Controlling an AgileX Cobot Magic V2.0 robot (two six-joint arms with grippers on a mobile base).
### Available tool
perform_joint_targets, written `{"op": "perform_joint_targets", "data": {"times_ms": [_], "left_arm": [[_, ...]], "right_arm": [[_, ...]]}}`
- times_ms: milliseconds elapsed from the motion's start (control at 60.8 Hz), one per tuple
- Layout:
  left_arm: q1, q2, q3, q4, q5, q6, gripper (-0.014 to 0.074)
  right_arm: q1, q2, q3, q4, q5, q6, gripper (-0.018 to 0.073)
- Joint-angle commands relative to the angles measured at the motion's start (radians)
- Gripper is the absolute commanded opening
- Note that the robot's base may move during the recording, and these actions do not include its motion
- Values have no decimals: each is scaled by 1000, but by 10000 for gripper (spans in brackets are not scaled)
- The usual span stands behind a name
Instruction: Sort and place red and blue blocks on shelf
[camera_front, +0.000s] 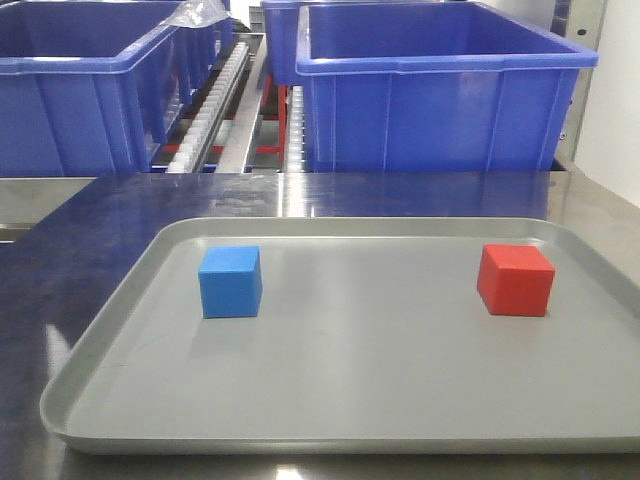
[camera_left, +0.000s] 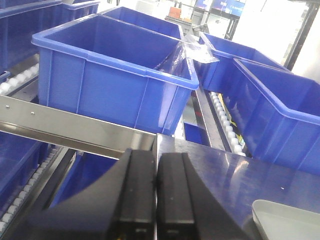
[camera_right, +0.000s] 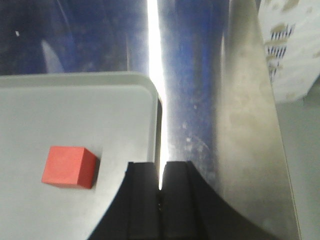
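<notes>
A blue block (camera_front: 231, 281) sits on the left part of a grey tray (camera_front: 330, 400), and a red block (camera_front: 515, 279) sits on its right part. The right wrist view shows the red block (camera_right: 68, 166) left of my right gripper (camera_right: 160, 166), which is shut and empty above the tray's right rim (camera_right: 153, 115). My left gripper (camera_left: 156, 155) is shut and empty, hovering over the steel table in front of the shelf crossbar (camera_left: 65, 127). The shelf's white rollers (camera_front: 215, 95) run between the bins. Neither gripper appears in the front view.
Large blue bins (camera_front: 435, 85) (camera_front: 80, 85) stand on the shelf behind the tray; in the left wrist view the blue bins (camera_left: 115, 75) fill the rack. A tray corner (camera_left: 285, 220) shows at lower right there. A white printed thing lies right of the table.
</notes>
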Motion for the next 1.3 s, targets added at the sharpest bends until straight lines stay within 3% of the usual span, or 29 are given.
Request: {"op": "perform_joint_targets", "data": {"times_ms": [0,494,593,691,774,1284], "left_arm": [[-4,-14,22,-1,-82,2,148],[-4,-14,22,-1,-82,2,148],[-4,-14,22,-1,-82,2,148],[-4,-14,22,-1,-82,2,148],[-4,-14,22,-1,-82,2,148],[-4,-14,22,-1,-82,2,148]], "right_arm": [[1,26,-87,8,18,0,59],[1,116,-162,12,94,0,65],[1,147,-162,14,107,-1,183],[1,173,-162,14,106,-1,421],[1,190,-163,20,102,-1,533],[120,345,-273,30,107,-1,551]]}}
